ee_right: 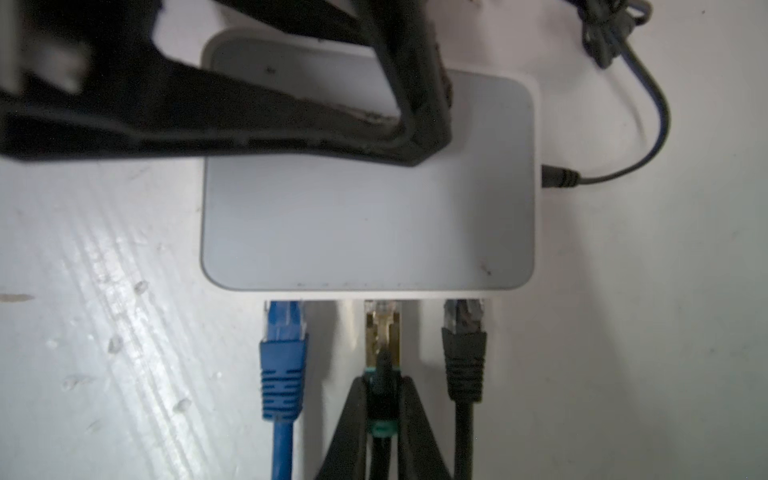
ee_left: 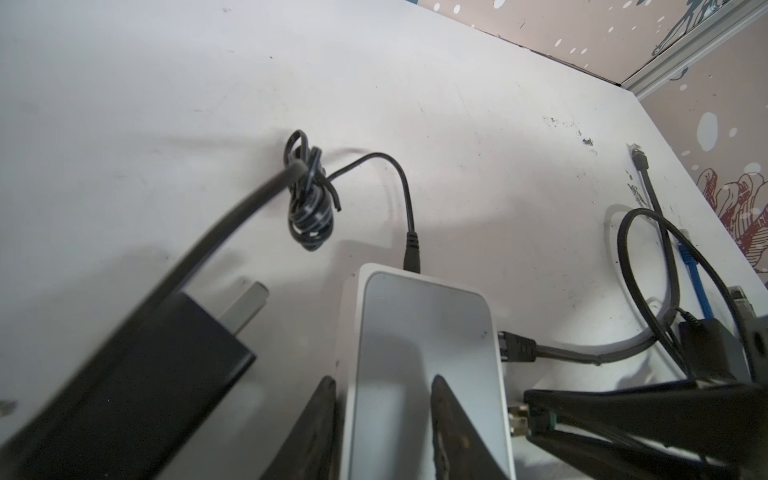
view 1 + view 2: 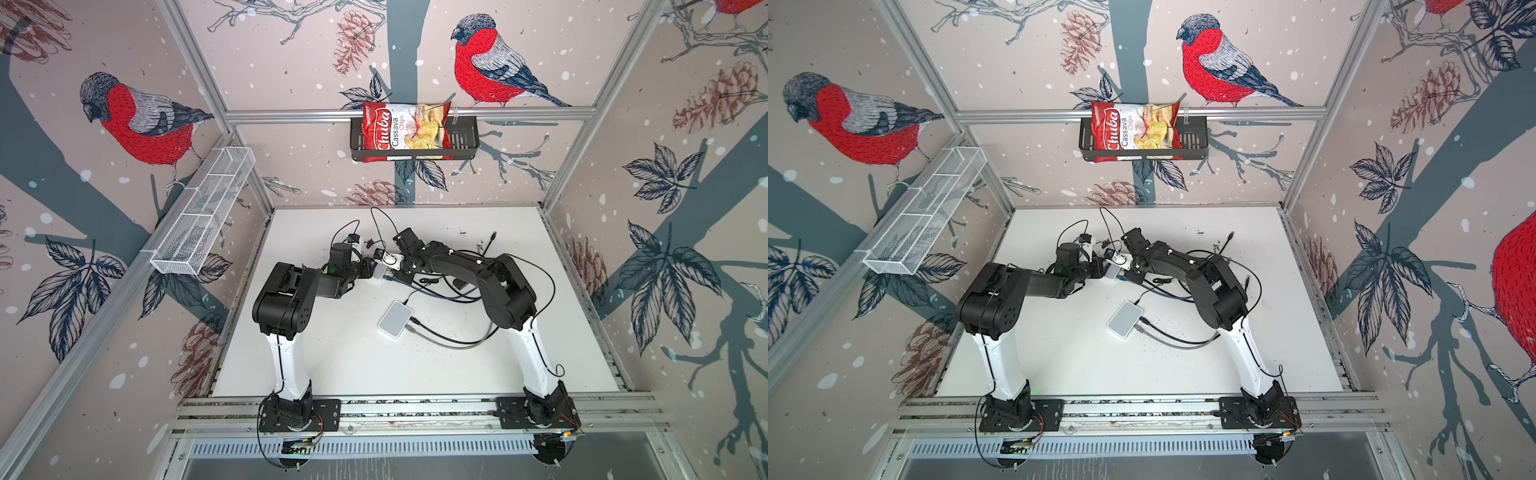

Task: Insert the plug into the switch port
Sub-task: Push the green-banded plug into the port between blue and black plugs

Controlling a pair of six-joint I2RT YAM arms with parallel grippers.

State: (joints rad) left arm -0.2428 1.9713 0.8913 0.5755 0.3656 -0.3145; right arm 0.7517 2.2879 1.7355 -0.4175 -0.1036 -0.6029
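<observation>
Insertion step: your right fingers point(image 1: 347, 419) pinched the plug point(image 1: 382, 332), tip at the switch point(image 1: 365, 220) edge between the blue plug point(image 1: 282, 361) and black plug point(image 1: 463, 357). Left fingers point(image 2: 449, 419) were part open at the switch. Next likely needed a straight push home.

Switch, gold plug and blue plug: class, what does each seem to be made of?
The switch looks like plastic: smooth matte pale shell, rounded corners. The gold plug seems metal-clad, given its golden sheen. The blue plug has a rubbery-looking boot with ribbed grooves and a clear, probably plastic tip.
</observation>
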